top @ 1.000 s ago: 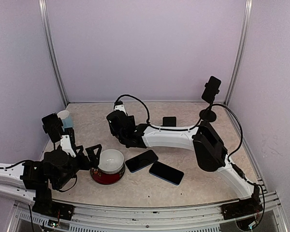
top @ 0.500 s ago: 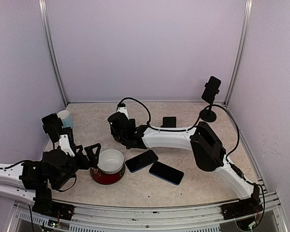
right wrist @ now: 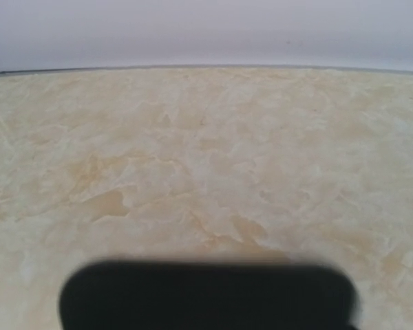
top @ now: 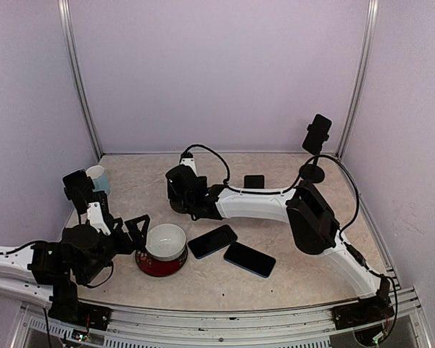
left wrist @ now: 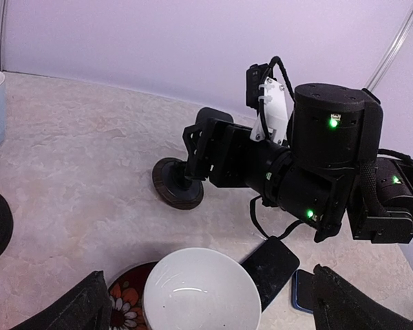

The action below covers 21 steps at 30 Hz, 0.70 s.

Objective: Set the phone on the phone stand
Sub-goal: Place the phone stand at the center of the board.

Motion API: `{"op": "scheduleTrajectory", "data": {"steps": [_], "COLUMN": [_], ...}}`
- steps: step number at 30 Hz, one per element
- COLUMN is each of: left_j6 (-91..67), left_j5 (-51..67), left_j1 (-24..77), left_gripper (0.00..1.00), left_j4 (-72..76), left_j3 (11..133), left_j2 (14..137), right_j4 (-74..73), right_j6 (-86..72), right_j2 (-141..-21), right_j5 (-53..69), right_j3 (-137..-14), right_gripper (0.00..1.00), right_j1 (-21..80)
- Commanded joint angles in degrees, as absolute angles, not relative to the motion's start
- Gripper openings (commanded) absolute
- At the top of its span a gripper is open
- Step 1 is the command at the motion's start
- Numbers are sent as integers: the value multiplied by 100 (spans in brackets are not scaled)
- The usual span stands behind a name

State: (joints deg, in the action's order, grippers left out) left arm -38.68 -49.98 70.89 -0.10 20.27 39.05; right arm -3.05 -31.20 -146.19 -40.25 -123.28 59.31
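**Phones.** The black phone [top: 212,241] lies flat on the table [top: 304,290], just below centre in the top view. The blue phone [top: 249,259] lies flat just beside it, toward the lower right. Whether their corners touch cannot be determined.

**Stand.** The stand [left wrist: 177,187] is up and left of the phones, near the centre of the top view. Its round dark base rests on the table. No phone is on it.

**Right gripper.** The right gripper [left wrist: 201,148] sits at the upper part of the stand, directly over the base, and hides that part. Its jaw spacing cannot be determined from any view. The right wrist view shows only bare table and a blurred dark shape along its bottom edge.

**Left gripper.** The left gripper [top: 133,230] is at the lower left of the top view with its jaws spread wide and nothing between them. In the left wrist view its fingers [left wrist: 89,309] occupy the two lower corners.

**Other items.**
- The white bowl [top: 164,241] sits inside a red floral dish [top: 159,267], just left of the black phone and just right of the left gripper.
- The cup [top: 98,176] stands at the far left.
- The left stand [top: 77,187] is just beside the cup.
- The rear stand [top: 319,134], at the upper right, has a dark device clamped in its holder.
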Motion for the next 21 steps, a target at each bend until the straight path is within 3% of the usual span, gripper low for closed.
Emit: {"op": "scheduleTrajectory", "data": {"steps": [1,12,18,21], "left_j6": [-3880,-3862,-3850,-3838], "left_j5": [-5106,-5153,-5160,-5168], "left_j1": [7127,7126,7119,7105], "left_gripper": [99,99,99,99], "left_j4": [-114,-110,-70,-66], "left_j3": [1934,1925,1915,1924], "left_j2": [3831,3893,3928,3937], "right_j4": [-181,66,85,152], "right_j6": [-3062,-2666,-2418,-2200], "right_j2": [-14704,-14627,-14537,-14317], "right_j5": [-3868,-3593,-3337,-3134], "right_j3": [-12503,-12517,-12492,-12316], "right_gripper": [79,85,99,100], "right_j1": [5878,5873,5893,5919]}}
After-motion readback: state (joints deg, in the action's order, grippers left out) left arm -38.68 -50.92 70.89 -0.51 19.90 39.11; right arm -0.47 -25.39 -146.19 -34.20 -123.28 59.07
